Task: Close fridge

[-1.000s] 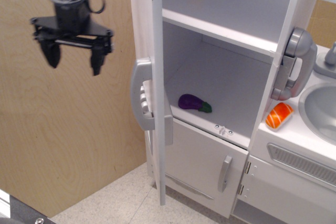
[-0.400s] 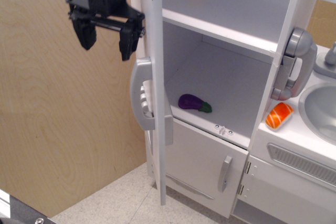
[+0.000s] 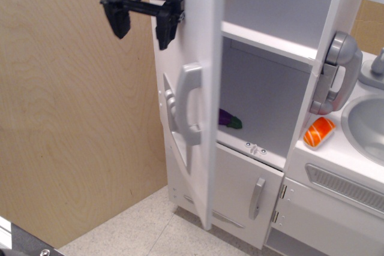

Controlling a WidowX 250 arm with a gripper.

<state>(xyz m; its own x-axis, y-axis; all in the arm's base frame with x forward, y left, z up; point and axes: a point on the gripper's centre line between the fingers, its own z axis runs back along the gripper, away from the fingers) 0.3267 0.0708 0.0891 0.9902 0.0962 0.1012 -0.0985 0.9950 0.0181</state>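
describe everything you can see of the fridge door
The fridge door is a tall white panel, plastic by the look, partly swung toward shut but still ajar, its edge facing the camera. A grey vertical bar handle sits on its outer face. The open black gripper is at its upper outer face; contact cannot be told.

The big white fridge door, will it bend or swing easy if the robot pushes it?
The tall white fridge door looks like a stiff, flat panel, so it probably won't bend. It stands partly open on hinges, so it likely swings freely. The black tool beside it is open.
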